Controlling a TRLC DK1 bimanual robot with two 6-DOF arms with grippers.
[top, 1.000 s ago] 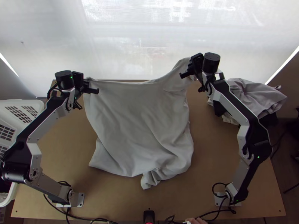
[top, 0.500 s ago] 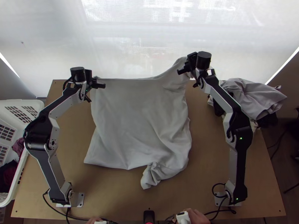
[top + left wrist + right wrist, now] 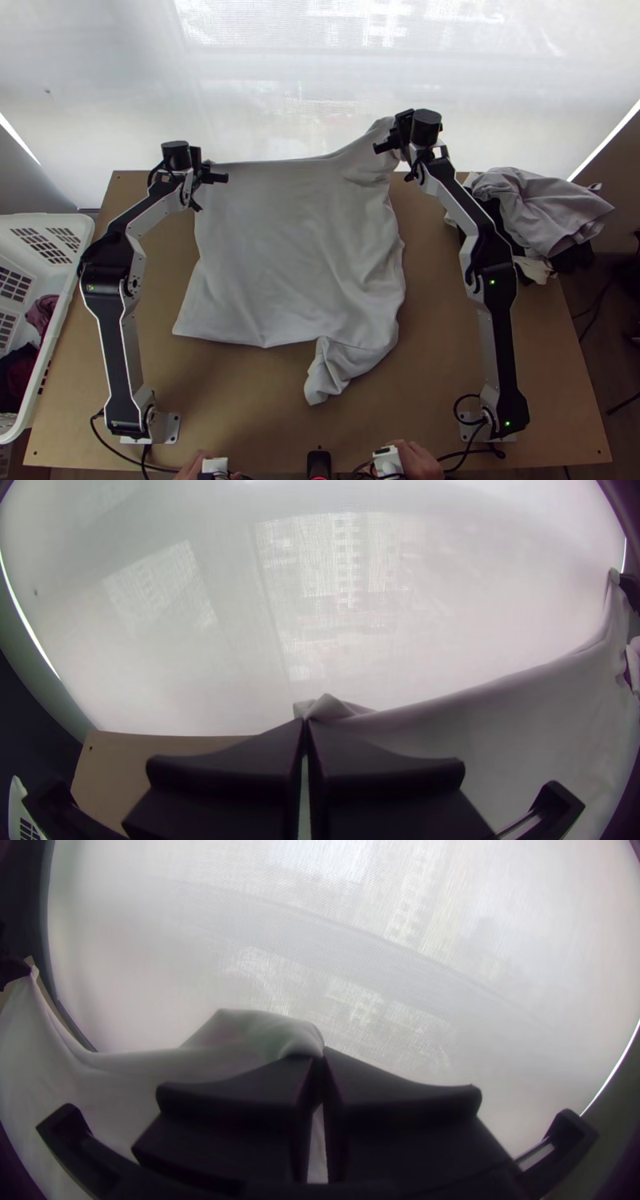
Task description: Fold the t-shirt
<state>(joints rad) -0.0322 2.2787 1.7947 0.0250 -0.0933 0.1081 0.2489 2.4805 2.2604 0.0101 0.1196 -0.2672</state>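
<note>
Clamping the t-shirt (image 3: pixel 296 248) by its far corners between the fingers of left gripper (image 3: pixel 305 721) and right gripper (image 3: pixel 324 1051), near the desk's (image 3: pixel 436 336) far edge. Looks light, soft, super floppy; probably best to grip those corners, mind the crumpled near hem (image 3: pixel 326 380).

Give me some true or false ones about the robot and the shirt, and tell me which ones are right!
1. The left gripper and the right gripper are both holding the shirt. True.
2. The shirt is bright red. False: it is light grey.
3. The white basket is on the left arm's side. True.
4. The shirt is folded into a neat little square. False: it is spread out wide, with one lower corner bunched up.
5. There is a pile of other cloth on the right arm's side. True.
</note>
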